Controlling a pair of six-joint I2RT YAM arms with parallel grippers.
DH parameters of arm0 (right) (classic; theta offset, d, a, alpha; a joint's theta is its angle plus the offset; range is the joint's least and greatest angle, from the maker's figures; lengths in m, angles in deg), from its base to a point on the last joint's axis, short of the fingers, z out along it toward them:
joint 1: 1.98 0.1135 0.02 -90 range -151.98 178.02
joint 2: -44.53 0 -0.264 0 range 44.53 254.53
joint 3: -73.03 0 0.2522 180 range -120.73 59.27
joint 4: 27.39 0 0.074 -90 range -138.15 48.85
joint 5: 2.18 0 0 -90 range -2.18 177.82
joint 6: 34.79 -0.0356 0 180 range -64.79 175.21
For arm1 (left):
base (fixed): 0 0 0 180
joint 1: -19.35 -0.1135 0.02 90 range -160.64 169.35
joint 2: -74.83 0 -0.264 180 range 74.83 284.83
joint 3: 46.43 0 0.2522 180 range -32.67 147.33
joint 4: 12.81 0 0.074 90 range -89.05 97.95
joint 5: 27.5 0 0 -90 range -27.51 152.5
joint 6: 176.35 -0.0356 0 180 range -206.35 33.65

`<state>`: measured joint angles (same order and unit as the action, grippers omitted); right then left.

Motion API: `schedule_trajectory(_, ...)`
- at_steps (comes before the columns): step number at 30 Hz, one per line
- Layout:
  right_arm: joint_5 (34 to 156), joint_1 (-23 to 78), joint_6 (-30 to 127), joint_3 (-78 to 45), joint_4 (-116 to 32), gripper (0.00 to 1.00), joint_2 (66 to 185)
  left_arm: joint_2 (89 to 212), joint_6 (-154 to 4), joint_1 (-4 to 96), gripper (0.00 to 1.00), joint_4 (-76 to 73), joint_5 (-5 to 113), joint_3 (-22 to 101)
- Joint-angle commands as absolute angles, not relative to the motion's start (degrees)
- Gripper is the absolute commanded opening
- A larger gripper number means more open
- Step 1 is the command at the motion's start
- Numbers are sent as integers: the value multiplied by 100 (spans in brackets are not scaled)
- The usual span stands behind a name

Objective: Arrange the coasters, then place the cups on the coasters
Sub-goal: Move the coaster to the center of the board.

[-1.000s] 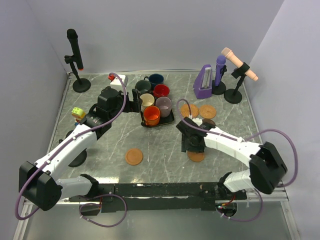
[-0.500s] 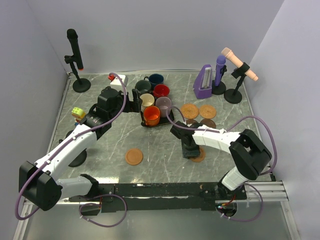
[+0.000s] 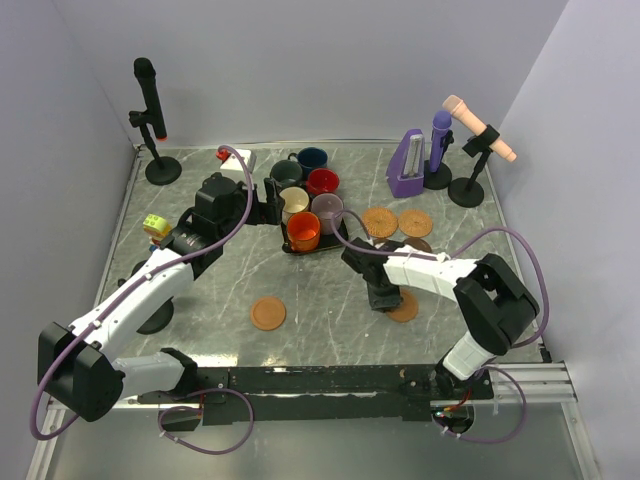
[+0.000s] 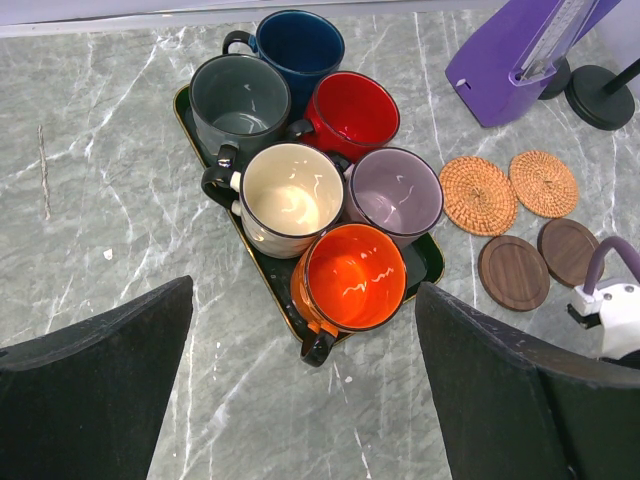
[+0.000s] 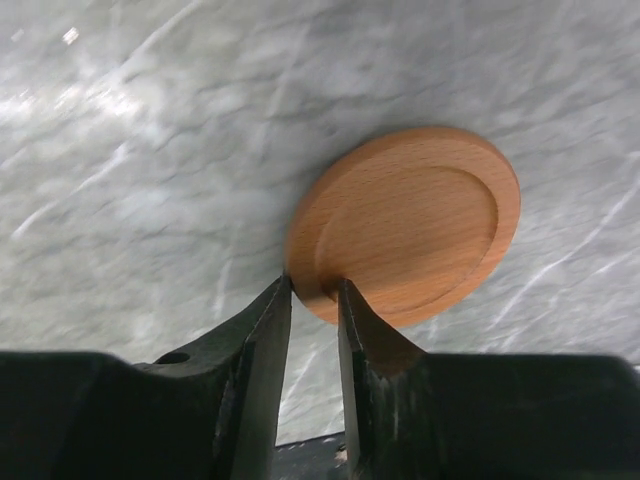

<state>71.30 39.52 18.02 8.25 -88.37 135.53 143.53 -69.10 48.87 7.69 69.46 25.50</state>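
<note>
Orange-tan round wooden coaster [image 5: 410, 225] lies on grey marble table [image 5: 120, 150], near and right of six coloured mugs [image 4: 292, 195]. Right pincer [image 5: 313, 290] is closing on its rim. I'd lift clear before carrying, no dragging. Left pincer [image 4: 305, 285] spread wide above mugs.

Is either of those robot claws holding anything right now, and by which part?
Neither yet; the right gripper is still closing on the wooden coaster's left rim. The left gripper is open and empty.
</note>
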Motion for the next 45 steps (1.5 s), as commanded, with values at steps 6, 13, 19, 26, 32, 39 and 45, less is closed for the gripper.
schedule_trajectory(6, 6470, 3565, 2435, 645, -8773, 29, 13725, 14180, -6904, 4915, 97, 649, 6988, 2630)
schedule_trajectory(13, 6418, 3230, 2770, 698, -8510, 28, 13673, 14206, -6913, 4915, 97, 649, 7005, 2613)
schedule_trajectory(19, 6365, 3098, 2823, 619, -8570, 28, 13506, 14206, -6913, 4915, 97, 658, 7005, 2622)
schedule_trajectory(26, 6742, 3107, 2498, 917, -8632, 55, 12250, 14198, -6904, 4906, 97, 649, 6979, 2630)
schedule_trajectory(32, 7015, 2949, 1594, 1400, -9010, 93, 11564, 14154, -6895, 4915, 97, 640, 6961, 2613)
schedule_trajectory(39, 7761, 2370, 1311, 2218, -8518, 99, 10974, 14145, -6878, 4915, 97, 640, 6944, 2622)
schedule_trajectory(45, 8061, 1947, 1372, 2508, -8281, 99, 11062, 14101, -6886, 4906, 97, 631, 6988, 2613)
